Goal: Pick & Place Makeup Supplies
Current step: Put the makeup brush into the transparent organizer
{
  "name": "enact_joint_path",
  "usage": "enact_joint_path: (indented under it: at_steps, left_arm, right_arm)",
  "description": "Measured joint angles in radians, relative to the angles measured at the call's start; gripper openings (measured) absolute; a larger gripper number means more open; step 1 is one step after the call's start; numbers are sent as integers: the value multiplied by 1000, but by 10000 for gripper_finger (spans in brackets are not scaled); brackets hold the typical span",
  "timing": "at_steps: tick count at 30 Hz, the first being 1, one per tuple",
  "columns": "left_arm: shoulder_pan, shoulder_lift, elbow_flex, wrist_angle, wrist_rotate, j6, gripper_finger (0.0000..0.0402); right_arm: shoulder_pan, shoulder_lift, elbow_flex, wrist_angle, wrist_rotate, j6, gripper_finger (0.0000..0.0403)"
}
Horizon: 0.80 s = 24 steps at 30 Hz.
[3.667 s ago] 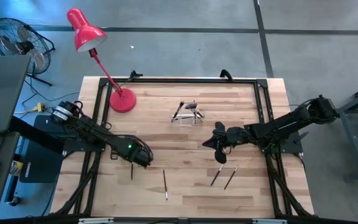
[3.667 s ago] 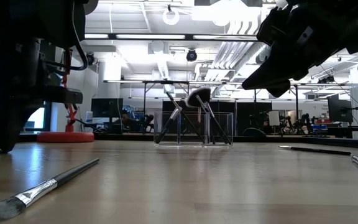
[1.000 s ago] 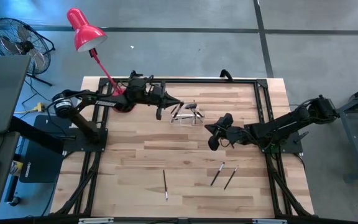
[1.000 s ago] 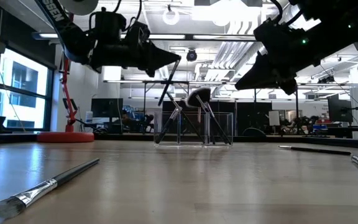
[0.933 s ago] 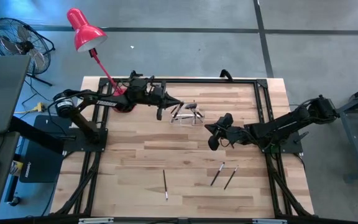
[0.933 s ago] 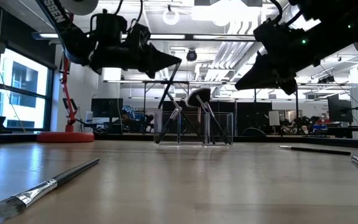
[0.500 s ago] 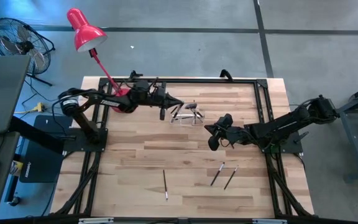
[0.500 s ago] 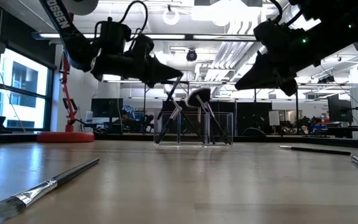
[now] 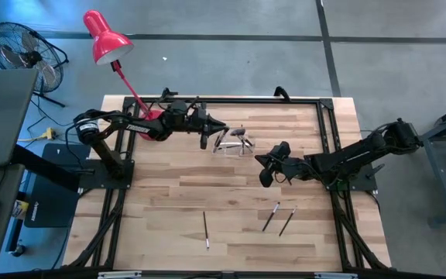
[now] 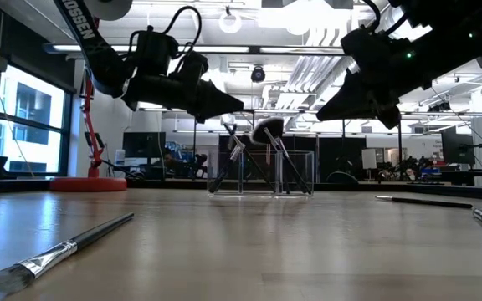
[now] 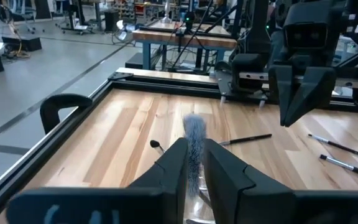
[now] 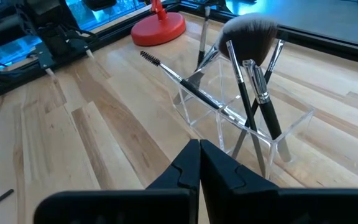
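Compared to half a second back, the left gripper has nudged a bit closer to the clear plastic holder at the far middle of the bench. The brush it carried a second ago now stands lower, its handle leaning into the holder. The left wrist view shows the fingers parted by a narrow gap with a fluffy grey brush tip poking up between them; whether they grip it, I can't tell.

The right gripper hasn't moved, hovering just right of the holder with its fingers pressed together and nothing in them. Its wrist view gives the best look inside the holder: a big fluffy powder brush, a spoolie and a couple of dark-handled brushes leaning crosswise.

Three brushes lie loose on the near half: one near the middle and two side by side to its right. The low view shows a flat brush up close.

Red desk lamp on the far-left corner, floor fan beyond, open workshop behind.
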Motion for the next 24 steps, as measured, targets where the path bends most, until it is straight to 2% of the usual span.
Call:
enact_joint_path:
  at_steps: [7, 12, 14, 18, 24]
  left_arm:
    - [0, -2, 0, 0, 8, -3, 68]
    - [-8, -50, 0, 8, 43, -43, 69]
    - [-25, -66, 0, 8, 29, -53, 69]
    - [-100, -119, 5, -53, -83, -53, 69]
    - [-267, -151, 149, -489, -383, -65, 69]
  right_arm:
    - [0, 0, 0, 0, -1, 0, 1]
    - [0, 0, 0, 0, -29, 0, 4]
    - [0, 0, 0, 0, -46, -2, 3]
    - [0, 0, 0, 0, -99, -31, 1]
    - [0, 0, 0, 0, -209, -34, 6]
